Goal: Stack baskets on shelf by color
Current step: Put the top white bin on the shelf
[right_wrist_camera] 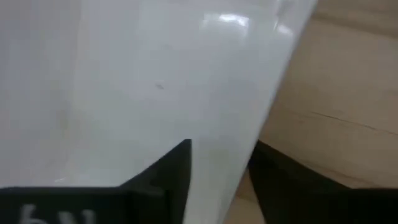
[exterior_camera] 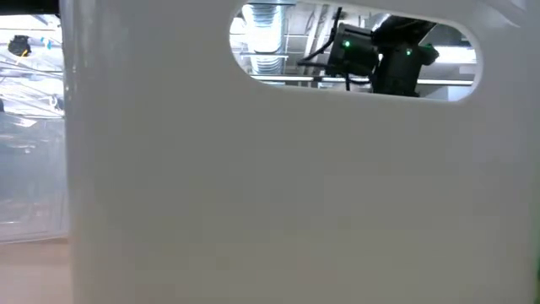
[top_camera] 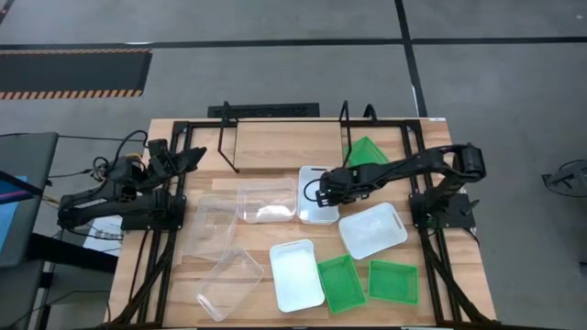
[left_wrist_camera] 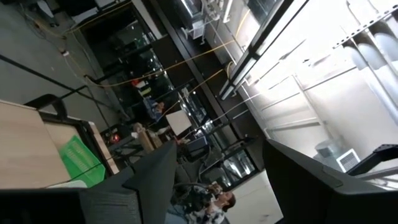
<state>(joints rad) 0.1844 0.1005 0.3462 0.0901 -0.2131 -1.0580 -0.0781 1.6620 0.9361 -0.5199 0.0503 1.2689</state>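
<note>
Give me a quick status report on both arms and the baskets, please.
Right gripper jaws astride white basket wall by shelf. Left gripper idle, jaws open, at table's left. Green basket on table, right of shelf.

A hazard-striped floor mat [top_camera: 73,73] lies beyond the wooden table [top_camera: 275,142], on grey floor.

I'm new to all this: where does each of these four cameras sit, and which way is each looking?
High view: above the table, looking straight down; both arms show, the right gripper at a white basket.
Low view: at tabletop height, looking across; a white basket wall fills it, an arm shows through its handle slot.
Left wrist view: on the parked left arm, facing the room; its fingers show.
Right wrist view: on the right arm; its fingers straddle a white basket's wall.
High and left wrist views share the green basket.
</note>
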